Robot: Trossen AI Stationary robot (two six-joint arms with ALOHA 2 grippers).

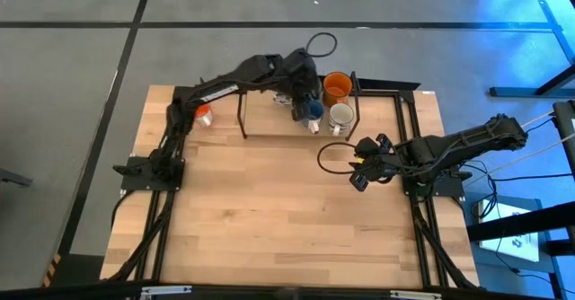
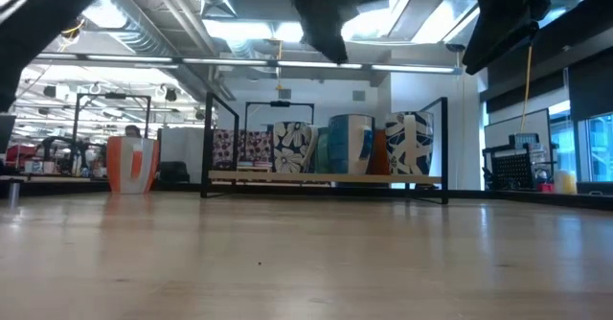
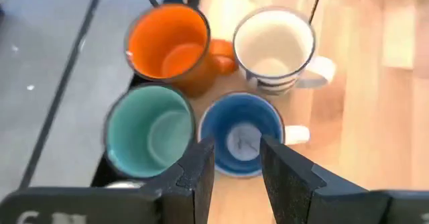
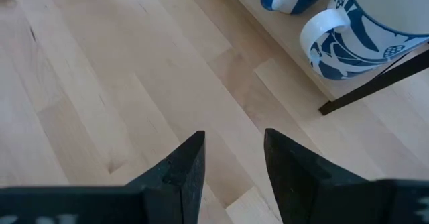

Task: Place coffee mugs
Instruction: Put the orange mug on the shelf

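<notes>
Pale wooden planks made up your desk (image 1: pixel 269 210), with a low black-framed rack (image 1: pixel 377 92) along its far edge. You had four mugs grouped on that rack: one orange mug (image 3: pixel 167 46), one white mug (image 3: pixel 273 46) with blue pattern, one teal mug (image 3: pixel 149 130) and one blue mug (image 3: pixel 241 131), packed two by two and touching or nearly so. A fifth mug, orange and white (image 1: pixel 203 115), stood alone on the desk near the far left corner, well apart from the rack. From table height, a further patterned mug (image 2: pixel 291 148) showed on the rack beside the others.

Your left gripper (image 3: pixel 236 174) hung directly above the blue mug, fingers spread, holding nothing. Your right gripper (image 4: pixel 231 170) waited over bare desk just in front of the rack's right end, fingers likewise apart and empty, close to the white mug's handle.
</notes>
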